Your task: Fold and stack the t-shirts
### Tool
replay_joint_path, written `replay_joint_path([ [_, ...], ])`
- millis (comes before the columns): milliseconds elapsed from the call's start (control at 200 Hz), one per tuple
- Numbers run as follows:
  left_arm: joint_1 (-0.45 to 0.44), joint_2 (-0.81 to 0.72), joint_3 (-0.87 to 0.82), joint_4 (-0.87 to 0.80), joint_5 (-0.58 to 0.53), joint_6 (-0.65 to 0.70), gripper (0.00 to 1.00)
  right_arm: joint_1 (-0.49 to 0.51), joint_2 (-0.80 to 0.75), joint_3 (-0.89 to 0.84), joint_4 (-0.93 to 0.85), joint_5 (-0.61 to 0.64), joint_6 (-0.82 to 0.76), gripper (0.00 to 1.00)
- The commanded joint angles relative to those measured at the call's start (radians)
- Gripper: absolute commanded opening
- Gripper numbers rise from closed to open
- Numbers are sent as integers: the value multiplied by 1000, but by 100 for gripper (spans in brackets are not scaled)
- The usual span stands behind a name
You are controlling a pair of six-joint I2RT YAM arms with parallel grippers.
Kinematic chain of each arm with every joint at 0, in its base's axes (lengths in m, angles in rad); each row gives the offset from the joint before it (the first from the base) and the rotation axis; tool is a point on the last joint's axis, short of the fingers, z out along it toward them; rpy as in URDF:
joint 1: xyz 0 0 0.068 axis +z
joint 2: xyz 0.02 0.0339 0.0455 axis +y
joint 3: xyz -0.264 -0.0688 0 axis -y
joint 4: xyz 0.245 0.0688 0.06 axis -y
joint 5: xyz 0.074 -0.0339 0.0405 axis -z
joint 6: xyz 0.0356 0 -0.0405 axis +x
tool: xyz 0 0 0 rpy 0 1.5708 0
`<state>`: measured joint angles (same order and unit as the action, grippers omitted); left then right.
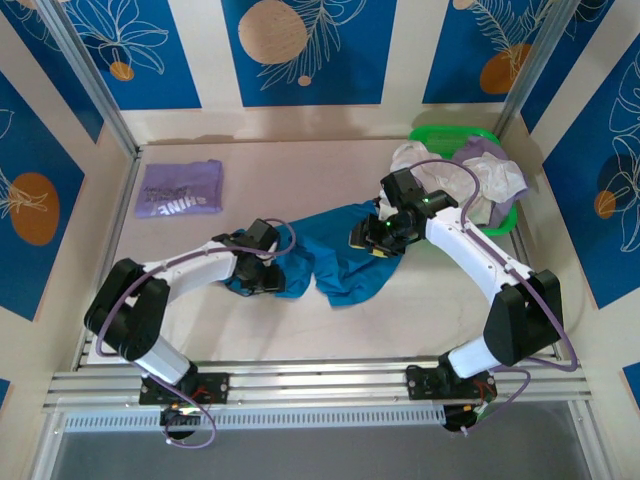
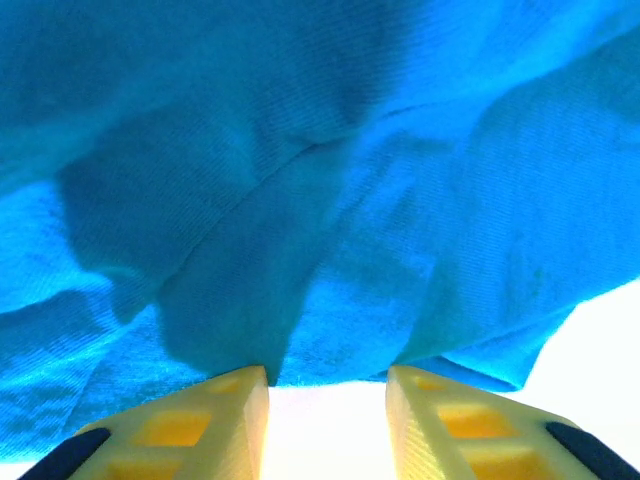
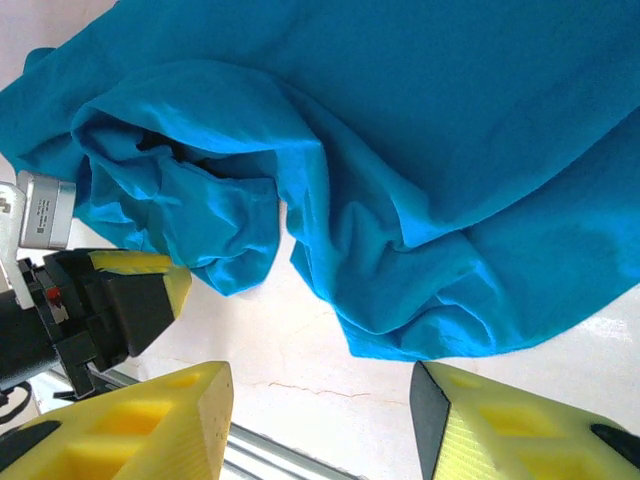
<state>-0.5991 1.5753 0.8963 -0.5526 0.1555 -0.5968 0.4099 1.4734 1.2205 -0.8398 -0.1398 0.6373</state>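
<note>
Soft, limp teal t-shirt (image 1: pixel 338 262) is seen crumpled on the table (image 1: pixel 420 310), best pinched at a hem; left gripper (image 2: pixel 327 378) is held part-open at its edge, right gripper (image 3: pixel 320 380) half-open above, both empty

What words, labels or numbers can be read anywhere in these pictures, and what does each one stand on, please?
"HINE" (roughly, in big white letters, perhaps part of a longer word): on the folded lavender t-shirt, top view.
Smaller white line above it on the same shirt: too small to read.
Marking on the silver label on the black hardware, right wrist view: too blurred to read.
No print shows on the teal t-shirt.
</note>
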Motion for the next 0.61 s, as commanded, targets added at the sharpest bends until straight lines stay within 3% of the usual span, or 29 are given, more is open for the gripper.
replay_joint_path([
  [0, -15, 33, -2, 29, 24, -17, 36, -6, -15, -13, -3, -37, -11, 52],
  [195, -34, 88, 34, 19, 7, -11, 35, -10, -19, -24, -4, -38, -16, 52],
  [430, -66, 83, 43, 13, -28, -20, 19, -17, -36, -52, 1, -41, -13, 52],
  [510, -68, 64, 43, 2, -36, -25, 20, -19, -39, -56, 2, -43, -14, 52],
  [600, -70, 44, 43, -15, -39, -27, 28, -23, -42, -58, 0, -44, -16, 52],
])
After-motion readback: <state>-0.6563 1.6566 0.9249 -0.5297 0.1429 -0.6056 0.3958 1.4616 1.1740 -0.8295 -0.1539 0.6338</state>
